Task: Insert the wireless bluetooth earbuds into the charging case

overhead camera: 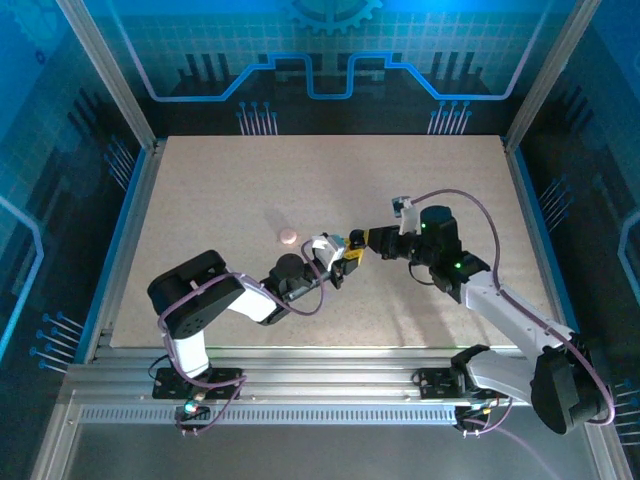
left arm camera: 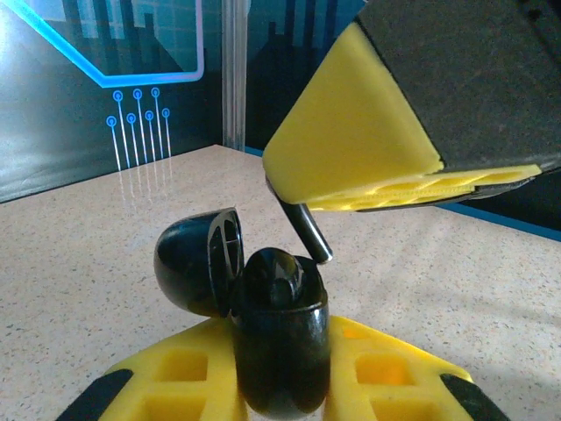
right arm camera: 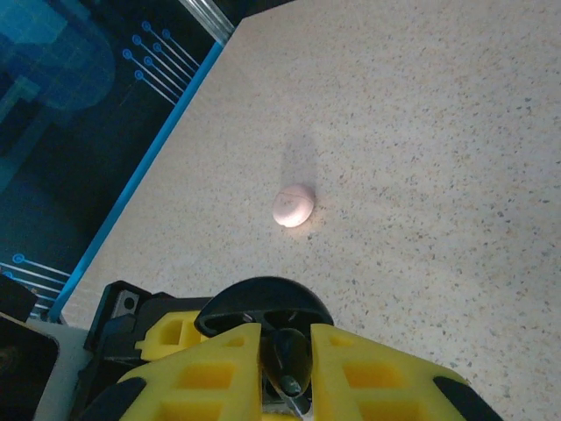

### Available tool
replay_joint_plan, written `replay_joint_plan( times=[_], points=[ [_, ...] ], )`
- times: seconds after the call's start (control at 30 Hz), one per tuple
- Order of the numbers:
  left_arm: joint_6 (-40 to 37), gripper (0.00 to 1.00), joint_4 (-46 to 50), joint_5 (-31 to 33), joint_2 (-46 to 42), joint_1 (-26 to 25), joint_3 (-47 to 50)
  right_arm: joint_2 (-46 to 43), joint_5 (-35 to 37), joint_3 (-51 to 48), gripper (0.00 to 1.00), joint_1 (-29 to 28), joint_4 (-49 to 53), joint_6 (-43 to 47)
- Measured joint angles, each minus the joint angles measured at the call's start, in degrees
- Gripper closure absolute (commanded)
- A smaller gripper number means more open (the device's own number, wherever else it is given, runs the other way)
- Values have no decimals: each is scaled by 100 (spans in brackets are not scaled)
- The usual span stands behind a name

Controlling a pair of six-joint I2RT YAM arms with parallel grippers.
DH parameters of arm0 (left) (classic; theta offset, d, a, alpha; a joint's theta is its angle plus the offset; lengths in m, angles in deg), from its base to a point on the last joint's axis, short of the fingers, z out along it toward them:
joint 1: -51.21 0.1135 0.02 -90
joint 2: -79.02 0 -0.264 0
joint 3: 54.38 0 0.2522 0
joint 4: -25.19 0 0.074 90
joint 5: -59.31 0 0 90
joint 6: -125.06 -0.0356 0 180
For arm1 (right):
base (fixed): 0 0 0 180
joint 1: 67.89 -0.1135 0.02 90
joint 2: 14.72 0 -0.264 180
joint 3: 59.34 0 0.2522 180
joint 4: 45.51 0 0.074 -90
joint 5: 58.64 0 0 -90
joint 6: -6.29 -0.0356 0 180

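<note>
Between your two claws, above the middle of the table (overhead camera: 250, 180), a black earbud (left arm camera: 308, 235) hangs at the mouth of the case (left arm camera: 279, 342). From the left wrist you see its dark stem slanting down and to the right, with the tip right at the rim of the opening. Whether it touches the rim or has entered the socket, you cannot tell.

Your right claw (right arm camera: 287, 368) pinches the earbud: its yellow fingers (right arm camera: 219, 368) are pressed in on either side, and the bud sits dark in the narrow slot between them. In the left wrist view one of those fingers comes in from the upper right, just over the case.

The case is black, rounded and upright. Its lid (left arm camera: 197, 263) is swung open to the left, still hinged to the body. Your left claw (overhead camera: 347, 260) grips the lower body of the case, a yellow finger tight against each flank.

From above, the two claws meet tip to tip, left one low, right one coming in from the right.

A pink case (right arm camera: 294, 206) lies shut on the table, apart from both claws, off to the left of them in the top view.
</note>
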Motion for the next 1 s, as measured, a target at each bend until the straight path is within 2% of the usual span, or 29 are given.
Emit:
replay_joint_plan(
  times=[1.0],
  points=[
    [153,87,4,-20,-144,28,-153,-46,170,-7,80,-199,-566,-315]
  ],
)
